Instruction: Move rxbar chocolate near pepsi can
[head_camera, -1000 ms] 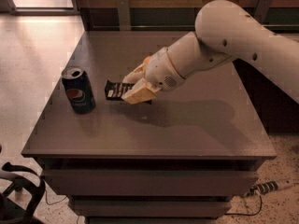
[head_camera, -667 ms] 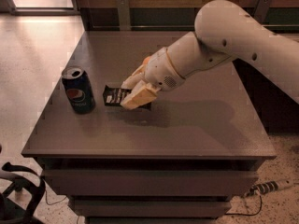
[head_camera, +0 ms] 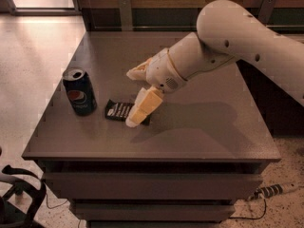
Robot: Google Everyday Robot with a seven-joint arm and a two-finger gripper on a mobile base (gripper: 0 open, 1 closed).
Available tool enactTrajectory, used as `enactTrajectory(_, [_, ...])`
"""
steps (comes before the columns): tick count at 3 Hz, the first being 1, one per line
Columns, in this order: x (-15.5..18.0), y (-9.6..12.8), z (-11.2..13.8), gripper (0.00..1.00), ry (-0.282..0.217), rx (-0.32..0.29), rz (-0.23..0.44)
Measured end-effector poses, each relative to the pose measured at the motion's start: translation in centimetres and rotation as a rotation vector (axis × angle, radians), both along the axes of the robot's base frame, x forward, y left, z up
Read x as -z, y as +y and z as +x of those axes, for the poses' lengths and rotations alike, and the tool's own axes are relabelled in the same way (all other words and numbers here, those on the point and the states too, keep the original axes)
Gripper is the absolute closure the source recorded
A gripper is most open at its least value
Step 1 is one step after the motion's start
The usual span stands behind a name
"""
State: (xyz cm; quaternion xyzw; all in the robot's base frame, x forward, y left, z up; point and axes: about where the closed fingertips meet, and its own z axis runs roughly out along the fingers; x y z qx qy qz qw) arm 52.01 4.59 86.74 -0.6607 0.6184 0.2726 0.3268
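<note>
Spread apart, the two pale yellow fingers (head_camera: pixel 145 106) of the gripper (head_camera: pixel 130 99) clamp nothing. One finger points toward the left, raised above the table; the other slants down and to the left, and its tip appears at the right part of the rxbar chocolate (head_camera: pixel 118 110). That tip overlaps the bar's right edge in the camera view; whether it presses on the wrapper cannot be told.

The rxbar chocolate lies flat on the table (head_camera: pixel 204 127), a thin black wrapped bar with white lettering, in the front left part of the top. It sits below the raised finger and is not gripped between the two.

Just to the left of the bar stands the pepsi can (head_camera: pixel 79 91), upright, dark blue with the round logo facing forward and its silver top showing. Can and bar are near each other but apart, with a narrow strip of bare tabletop between them.

Behind the gripper, a white wrist (head_camera: pixel 164 70) widens into the thick white arm (head_camera: pixel 247 37), which reaches in from the right, over the table's rear half, and throws a shadow on the surface to the right of the bar.

Below the front edge run drawer fronts (head_camera: pixel 152 186). On the speckled floor, a power strip (head_camera: pixel 273 191) lies at the right and a black chair base (head_camera: pixel 19 198) at the left.
</note>
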Motion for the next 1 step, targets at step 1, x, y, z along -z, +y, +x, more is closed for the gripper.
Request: enactTrajectory(1, [0.00,0.01,0.00,0.00,0.000,0.000,0.000])
